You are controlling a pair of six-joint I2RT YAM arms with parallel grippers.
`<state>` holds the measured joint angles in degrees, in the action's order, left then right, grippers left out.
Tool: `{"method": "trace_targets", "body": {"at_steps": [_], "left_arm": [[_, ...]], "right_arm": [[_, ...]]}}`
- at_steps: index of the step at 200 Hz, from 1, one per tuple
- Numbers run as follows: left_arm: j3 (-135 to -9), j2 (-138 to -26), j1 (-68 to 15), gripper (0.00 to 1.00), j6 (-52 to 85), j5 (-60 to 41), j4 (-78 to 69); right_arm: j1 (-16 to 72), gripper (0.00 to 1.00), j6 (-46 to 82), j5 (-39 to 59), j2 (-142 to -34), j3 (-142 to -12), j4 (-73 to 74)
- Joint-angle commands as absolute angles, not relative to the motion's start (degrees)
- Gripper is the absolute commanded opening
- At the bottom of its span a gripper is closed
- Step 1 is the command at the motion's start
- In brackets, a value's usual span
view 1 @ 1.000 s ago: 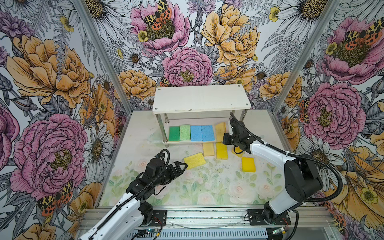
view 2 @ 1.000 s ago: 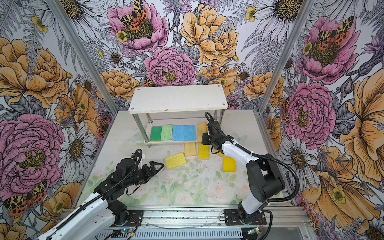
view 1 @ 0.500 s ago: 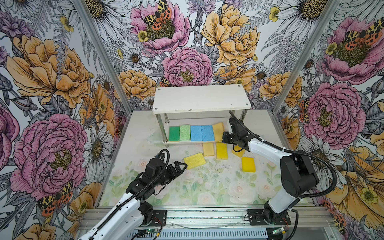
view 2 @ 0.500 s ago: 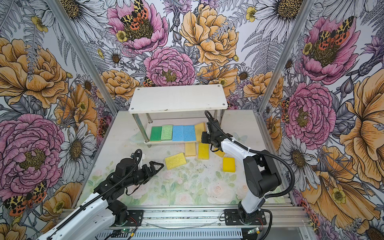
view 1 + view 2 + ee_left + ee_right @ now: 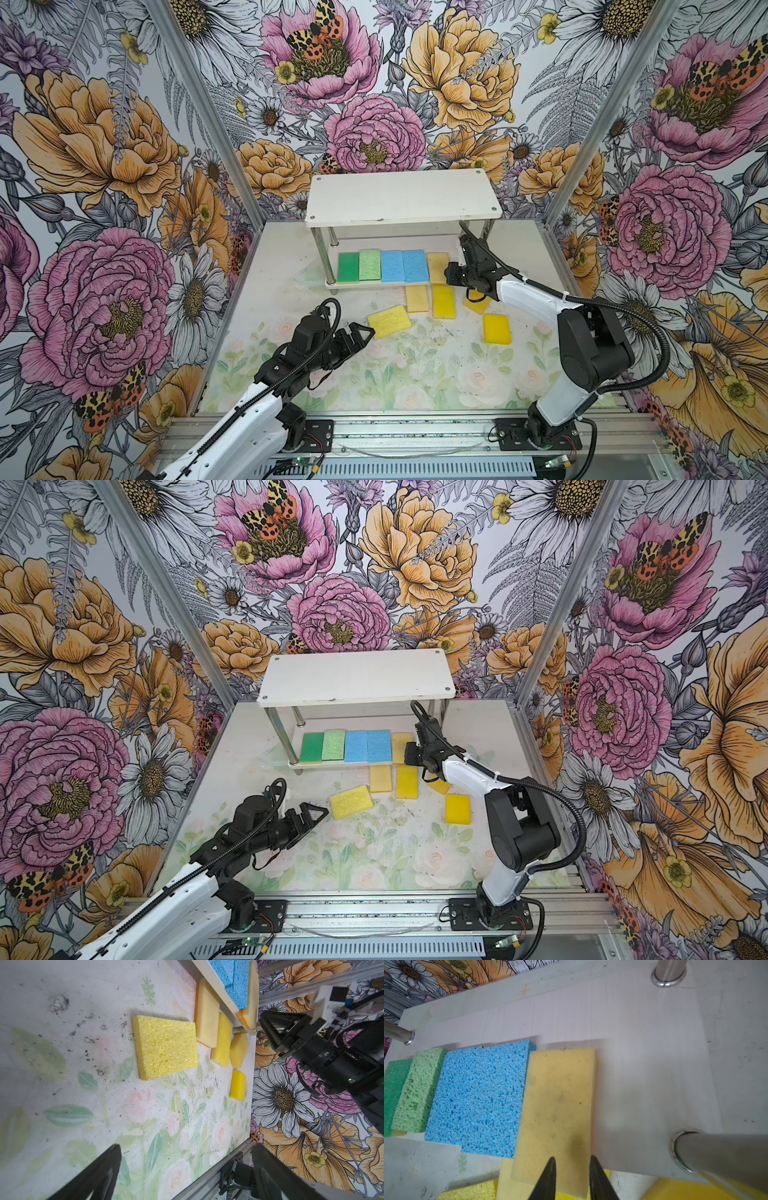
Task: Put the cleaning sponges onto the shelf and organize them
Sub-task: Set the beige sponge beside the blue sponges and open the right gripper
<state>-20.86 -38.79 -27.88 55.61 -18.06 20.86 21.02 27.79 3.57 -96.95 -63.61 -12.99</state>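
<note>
1. On the lower board of the white shelf, five sponges lie flat in one row: a dark green sponge, a light green sponge, two blue sponges and a tan sponge.
2. Five yellow sponges lie on the tabletop in front of it. One is half hidden under the right arm.
3. The right jaws are a little apart over the tan sponge's near end and grip nothing.
4. The left jaws are wide open and empty.

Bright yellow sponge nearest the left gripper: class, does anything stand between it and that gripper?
Nothing visible does. Only bare table lies between the open left gripper and the bright yellow sponge; the other loose sponges lie beyond it.
</note>
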Motion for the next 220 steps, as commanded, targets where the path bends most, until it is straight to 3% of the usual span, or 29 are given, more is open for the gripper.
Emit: {"method": "trace_targets", "body": {"at_steps": [1,77,118,181,220], "left_arm": [[-21.1,-38.8,-27.3,0.99,55.5,-19.1,21.1],[-20.8,-39.8,-27.3,0.99,55.4,-19.0,19.7],[-20.3,-41.1,-27.3,0.99,55.7,-19.0,16.8],[-19.6,-41.9,-27.2,0.99,55.6,-20.0,14.8],[-19.0,-38.9,-26.4,0.99,55.4,-19.9,17.6]], "right_arm": [[20.7,0.30,27.9,4.2,-97.9,-65.6,-11.7],[21.4,0.33,31.8,5.4,-84.8,-55.6,-9.9],[21.4,0.33,38.8,15.2,-80.2,-48.7,-9.5],[21.3,0.10,41.2,17.4,-84.5,-47.7,-7.3],[20.9,0.03,41.3,16.9,-89.7,-50.2,-4.8]]}}
